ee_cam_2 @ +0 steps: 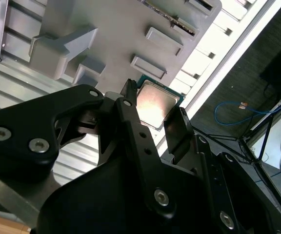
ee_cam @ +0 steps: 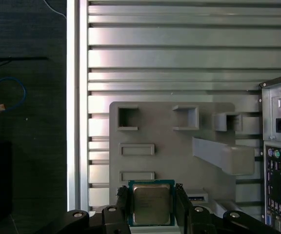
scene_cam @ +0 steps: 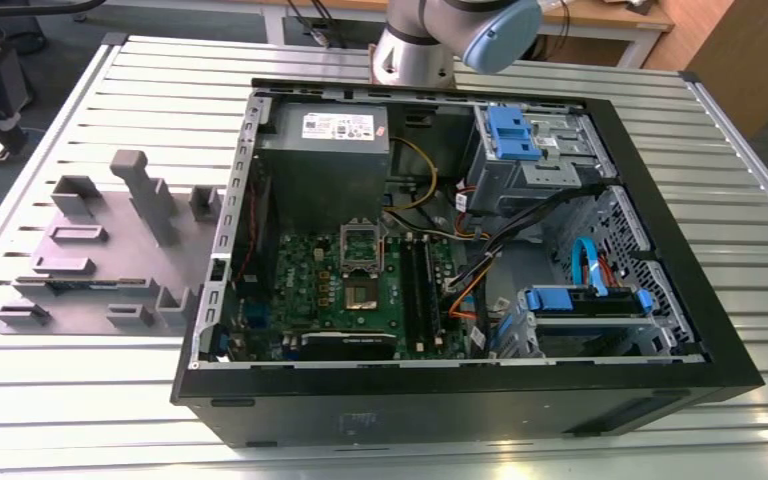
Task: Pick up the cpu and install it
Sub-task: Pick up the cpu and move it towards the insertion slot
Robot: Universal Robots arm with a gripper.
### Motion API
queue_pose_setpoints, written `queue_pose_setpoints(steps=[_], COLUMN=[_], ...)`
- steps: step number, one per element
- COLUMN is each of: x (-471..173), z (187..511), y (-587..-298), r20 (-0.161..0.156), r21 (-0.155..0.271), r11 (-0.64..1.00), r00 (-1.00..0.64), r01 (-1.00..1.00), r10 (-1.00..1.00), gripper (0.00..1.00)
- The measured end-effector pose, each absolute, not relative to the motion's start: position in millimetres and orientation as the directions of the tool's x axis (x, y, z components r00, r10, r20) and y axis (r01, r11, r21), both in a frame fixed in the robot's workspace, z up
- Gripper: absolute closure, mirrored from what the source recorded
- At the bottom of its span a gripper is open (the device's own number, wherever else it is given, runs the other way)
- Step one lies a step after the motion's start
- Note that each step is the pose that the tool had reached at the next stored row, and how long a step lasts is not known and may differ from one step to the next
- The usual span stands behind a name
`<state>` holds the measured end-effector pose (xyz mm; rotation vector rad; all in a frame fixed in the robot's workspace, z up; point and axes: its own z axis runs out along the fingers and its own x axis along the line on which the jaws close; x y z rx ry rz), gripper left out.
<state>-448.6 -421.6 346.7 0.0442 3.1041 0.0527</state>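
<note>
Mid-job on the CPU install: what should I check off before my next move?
1. Silvery square cpu with green edge held between the fingers of the end effector: ok.
2. Cpu clear above the lilac-grey plastic holder plate: ok.
3. Cpu square to the fingers: ok.
4. Dark metal socket frame on the green motherboard looks flipped open: ok.
5. Cpu corner orientation against the socket: cannot tell.

Slotted aluminium tabletop (scene_cam: 104,100) mounted over dark floor (ee_cam: 28,156), blue cable (ee_cam: 22,90) laid loose on floor, wooden desk (scene_cam: 611,22) positioned behind tabletop, light reflected off slats.
</note>
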Motion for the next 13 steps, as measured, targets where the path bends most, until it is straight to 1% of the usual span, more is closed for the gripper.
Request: queue_pose_setpoints(steps=[13], x=[-447.5], z=[349.0], y=[-421.5], r20=[-0.036], r21=[0.035], r11=[0.999], r00=[-0.999], r01=[0.028], r10=[0.029], gripper=[0.53])
